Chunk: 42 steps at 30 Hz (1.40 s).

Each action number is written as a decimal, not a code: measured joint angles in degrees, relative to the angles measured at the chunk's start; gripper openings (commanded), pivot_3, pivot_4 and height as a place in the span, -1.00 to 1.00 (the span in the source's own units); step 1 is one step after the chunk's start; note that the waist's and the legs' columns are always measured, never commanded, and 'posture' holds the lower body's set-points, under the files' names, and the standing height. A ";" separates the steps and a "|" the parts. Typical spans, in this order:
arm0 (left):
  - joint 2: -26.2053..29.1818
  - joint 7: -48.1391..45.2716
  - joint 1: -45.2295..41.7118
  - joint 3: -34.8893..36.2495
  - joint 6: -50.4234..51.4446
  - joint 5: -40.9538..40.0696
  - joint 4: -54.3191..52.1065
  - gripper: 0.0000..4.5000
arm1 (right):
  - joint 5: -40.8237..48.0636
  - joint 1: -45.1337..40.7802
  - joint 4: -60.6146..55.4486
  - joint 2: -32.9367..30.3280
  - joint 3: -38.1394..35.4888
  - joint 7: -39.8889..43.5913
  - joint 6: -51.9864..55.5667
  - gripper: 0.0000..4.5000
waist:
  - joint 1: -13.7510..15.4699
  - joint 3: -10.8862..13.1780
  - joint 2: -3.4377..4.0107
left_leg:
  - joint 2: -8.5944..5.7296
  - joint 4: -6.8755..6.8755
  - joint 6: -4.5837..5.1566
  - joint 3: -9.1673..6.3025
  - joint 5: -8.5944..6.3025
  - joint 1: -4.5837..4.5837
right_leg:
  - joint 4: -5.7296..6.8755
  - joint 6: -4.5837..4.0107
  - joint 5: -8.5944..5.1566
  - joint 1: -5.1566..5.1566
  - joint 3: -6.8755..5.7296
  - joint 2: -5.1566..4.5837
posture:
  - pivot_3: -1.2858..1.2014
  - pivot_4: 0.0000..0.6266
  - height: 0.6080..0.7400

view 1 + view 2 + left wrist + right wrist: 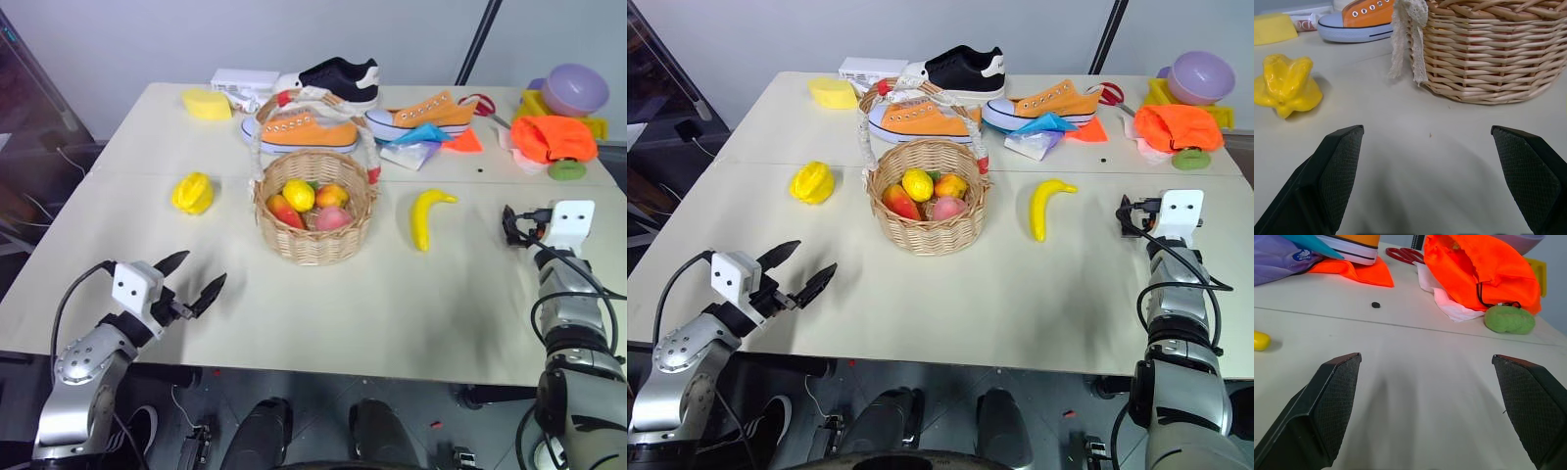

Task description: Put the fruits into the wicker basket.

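Note:
The wicker basket (318,245) stands mid-table with several small fruits inside, its tall handle wrapped in white and red. A ridged yellow starfruit (193,192) lies on the table left of the basket. Right of it lies the curved banana (426,217). My left gripper (196,274) hovers open near the front left edge, pointing between the starfruit (1286,85) and the basket (1484,54), and holds nothing. My right gripper (1425,357) is open and empty at the right side of the table, right of the banana, whose tip (1260,340) just shows.
Behind the basket are two orange sneakers (304,130), a black sneaker (343,76) and a yellow sponge (207,103). At the back right lie an orange cloth (554,137), a green round piece (1509,319), red scissors (1405,254) and a purple bowl (576,88).

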 measured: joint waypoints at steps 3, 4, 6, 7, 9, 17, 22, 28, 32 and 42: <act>0.00 0.20 -0.13 -0.12 -0.14 0.23 0.00 1.00 | 0.00 0.00 0.00 0.00 0.00 0.24 0.00 0.99 | -0.01 0.00 0.00 | 0.00 0.00 0.00 0.00 0.00 0.00 | 0.00 0.00 0.00 0.00 0.00 0.00 | 0.03 -0.52 1.00; 0.00 0.27 -0.20 -0.16 -0.07 0.22 0.00 1.00 | 0.00 0.00 0.00 0.00 0.00 0.28 0.00 0.99 | 0.00 0.00 0.00 | 0.00 0.00 0.00 0.00 0.00 0.00 | 0.00 0.00 0.00 0.00 0.00 0.00 | 0.03 -0.52 1.00; 0.00 0.66 -0.58 -0.17 -0.02 0.35 0.03 1.00 | 0.01 0.00 0.00 0.00 0.00 0.32 -0.01 0.99 | 0.01 0.00 0.00 | 0.00 0.00 0.00 0.00 0.00 0.00 | 0.00 0.00 0.00 0.00 0.00 0.00 | 0.03 -0.52 1.00; 0.00 1.01 -0.99 -0.14 -0.02 0.57 0.09 1.00 | 0.01 0.00 0.00 0.00 0.00 0.35 -0.01 0.99 | 0.02 0.00 0.00 | 0.00 0.00 0.00 0.00 0.00 0.00 | 0.00 0.00 0.00 0.00 0.00 0.00 | 0.03 -0.52 1.00; 0.01 1.28 -1.52 -0.02 -0.06 0.63 0.24 1.00 | 0.02 0.01 0.00 0.01 0.00 0.40 -0.02 0.99 | 0.00 0.00 0.00 | 0.00 0.00 0.00 0.00 0.00 0.00 | 0.00 0.00 0.00 0.00 0.00 0.00 | 0.03 -0.52 1.00; 0.00 0.95 -1.67 -0.01 -1.39 0.95 0.57 1.00 | 0.07 0.05 0.00 0.41 0.00 0.74 -0.02 0.99 | -0.01 0.00 0.00 | 0.00 0.00 0.00 0.00 0.00 0.00 | 0.00 0.00 0.00 0.00 0.00 0.00 | 0.03 -0.52 1.00; -0.54 0.43 -1.64 -0.01 -2.74 0.90 0.70 1.00 | 0.34 0.41 -0.94 1.38 0.00 1.70 -0.02 0.99 | 0.04 0.00 0.00 | -0.01 0.00 0.00 0.00 0.00 0.00 | 0.00 0.00 0.00 0.00 0.00 -0.01 | 0.03 -0.52 1.00; -0.55 0.14 -2.18 -0.01 -3.01 0.93 1.16 1.00 | 1.06 0.96 -2.92 1.53 -0.07 2.61 0.00 0.99 | 0.02 0.00 0.00 | 0.00 0.00 0.00 0.00 0.00 0.00 | 0.00 0.00 0.00 0.00 0.00 0.00 | 0.03 -0.52 1.00; -0.74 0.26 -3.15 -0.02 -3.97 1.23 1.93 1.00 | 1.42 2.23 -5.45 2.36 -0.07 3.50 0.04 0.99 | 0.02 0.00 0.00 | 0.00 0.00 0.00 0.00 0.00 0.00 | 0.00 0.00 0.00 0.00 0.00 0.00 | 0.03 -0.52 1.00; -1.33 -1.67 -2.71 -0.49 -4.82 0.85 2.33 1.00 | 9.03 10.31 -24.71 3.19 1.06 16.85 7.70 0.99 | -0.01 0.00 0.00 | 0.02 0.00 0.01 -0.01 -0.01 0.00 | 0.00 0.01 0.00 -0.01 0.01 0.00 | 0.03 -0.52 1.00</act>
